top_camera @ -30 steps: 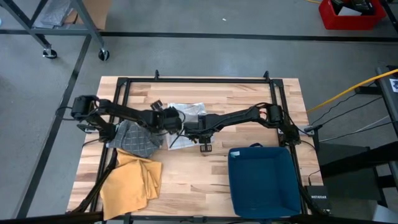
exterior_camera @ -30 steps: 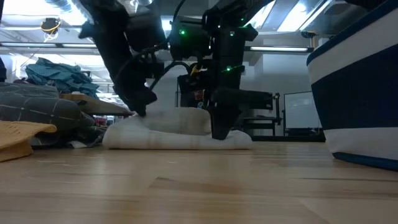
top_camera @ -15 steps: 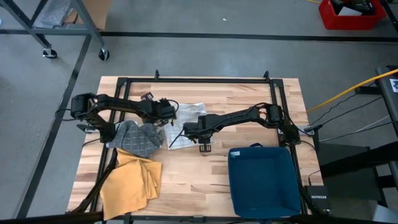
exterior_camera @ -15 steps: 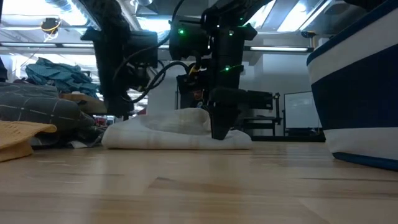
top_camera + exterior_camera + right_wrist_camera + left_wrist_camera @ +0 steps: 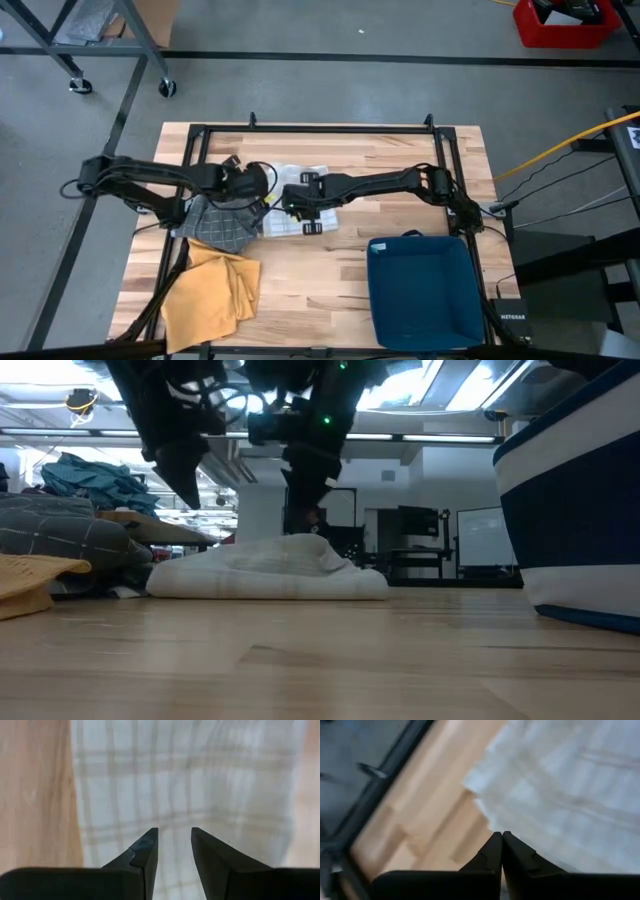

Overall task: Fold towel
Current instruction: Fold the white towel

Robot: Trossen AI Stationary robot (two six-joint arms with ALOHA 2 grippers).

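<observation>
On the left of the wooden surface (image 5: 400, 170), a yellow cloth (image 5: 210, 292) and a grey checked cloth (image 5: 222, 222) are lying. The left hand (image 5: 262, 186) is hovering with its fingers pressed together, holding nothing, beside the white towel (image 5: 297, 200) lying near the middle. The right hand (image 5: 294, 201) is hanging above that towel, fingers partly spread and empty. A blue bin (image 5: 425, 292) is sitting at the right.

Your towel (image 5: 292, 205) is white with a faint grey check, folded into a compact, roughly rectangular bundle lying flat on the wooden table, a little left of its middle. Seen from table height, the towel (image 5: 265, 570) is a low, soft mound, rumpled and slightly humped on top, with its edges resting on the wood.
</observation>
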